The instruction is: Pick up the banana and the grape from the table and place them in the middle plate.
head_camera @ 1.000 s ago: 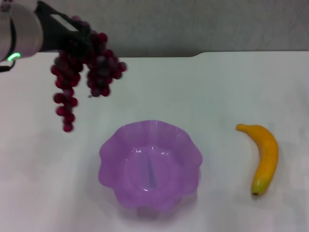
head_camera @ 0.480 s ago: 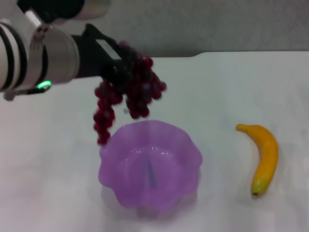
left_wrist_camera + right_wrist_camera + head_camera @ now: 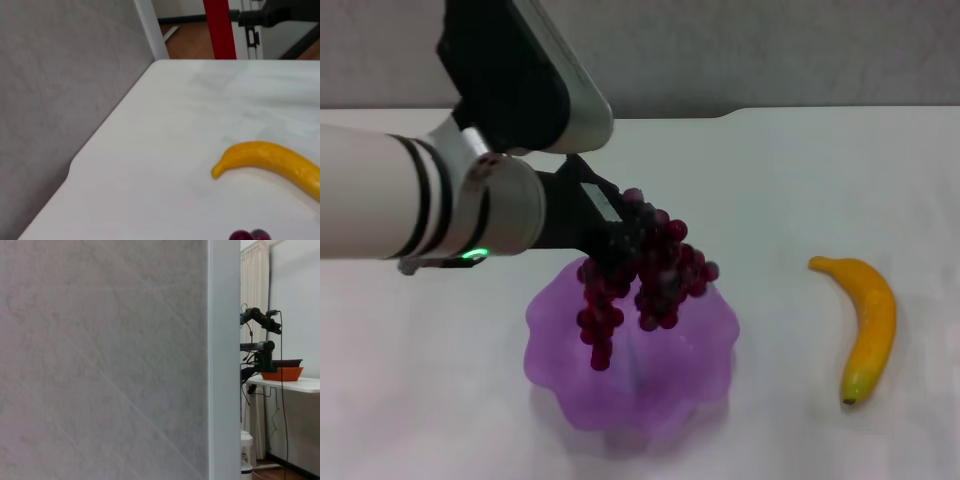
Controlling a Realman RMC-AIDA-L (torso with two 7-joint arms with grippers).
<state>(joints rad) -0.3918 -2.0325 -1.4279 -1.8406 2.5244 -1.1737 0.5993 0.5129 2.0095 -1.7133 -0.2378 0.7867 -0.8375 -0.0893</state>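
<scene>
My left gripper point(image 3: 612, 232) is shut on the grape point(image 3: 642, 272), a dark red-purple bunch hanging above the far part of the middle plate point(image 3: 705, 352), a translucent purple bowl with a scalloped rim. The lowest strand dangles inside the bowl's outline. A couple of the grapes point(image 3: 249, 235) peek in at the edge of the left wrist view. The banana point(image 3: 869, 322) lies on the white table point(image 3: 800, 180) to the right of the plate, also seen as the banana point(image 3: 272, 159) in the left wrist view. My right gripper is out of view.
A dark gap runs along the table's far edge point(image 3: 740, 110) with a grey wall behind. The right wrist view shows only a grey wall point(image 3: 100, 360) and a distant room.
My left arm has carried the grape from the far left of the table rightward and nearer, so the bunch now hangs over the plate.
</scene>
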